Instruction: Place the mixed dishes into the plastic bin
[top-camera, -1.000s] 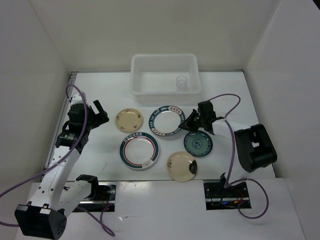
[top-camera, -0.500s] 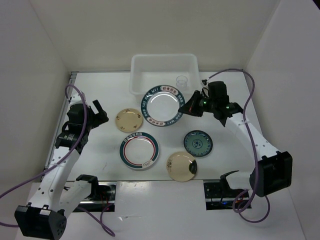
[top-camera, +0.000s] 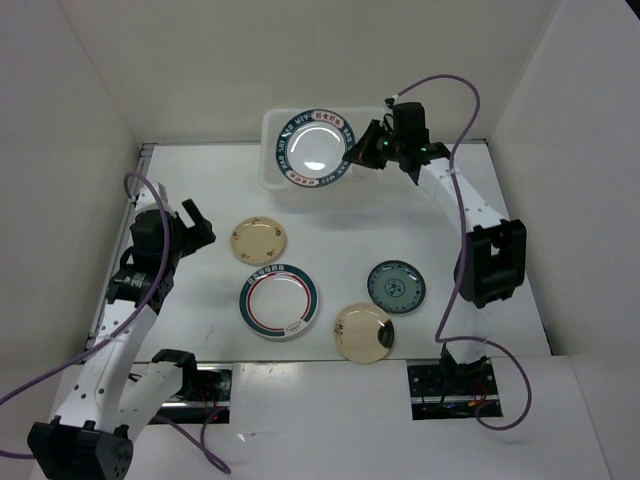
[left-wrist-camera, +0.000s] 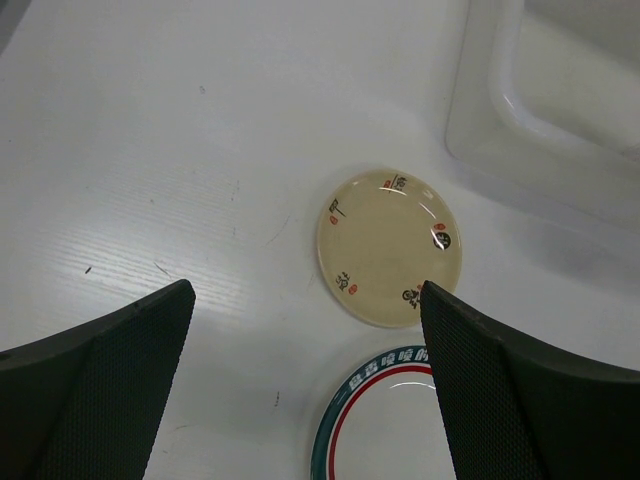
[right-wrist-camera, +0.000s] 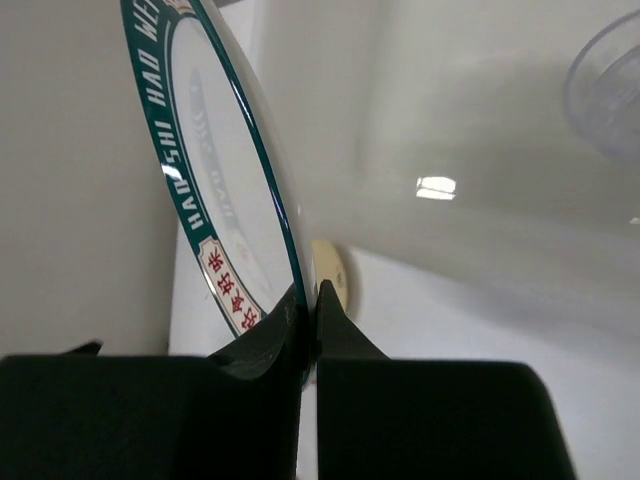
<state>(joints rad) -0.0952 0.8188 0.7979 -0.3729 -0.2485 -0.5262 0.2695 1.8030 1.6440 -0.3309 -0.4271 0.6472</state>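
My right end effector (top-camera: 362, 152) is clenched on the rim of the green-rimmed plate (top-camera: 315, 148), pinching its edge between both fingers (right-wrist-camera: 335, 320). The plate hangs tilted over the left part of the plastic bin (top-camera: 380, 183), with a glass cup (right-wrist-camera: 605, 90) inside the bin off to one side. My left end effector (top-camera: 195, 225) is released, jaws wide and holding nothing, above the surface (top-camera: 200, 180) near a cream plate (left-wrist-camera: 390, 247). Also on the surface: a red-and-green-rimmed plate (top-camera: 279, 301), a teal plate (top-camera: 396, 285) and a second cream plate (top-camera: 363, 332).
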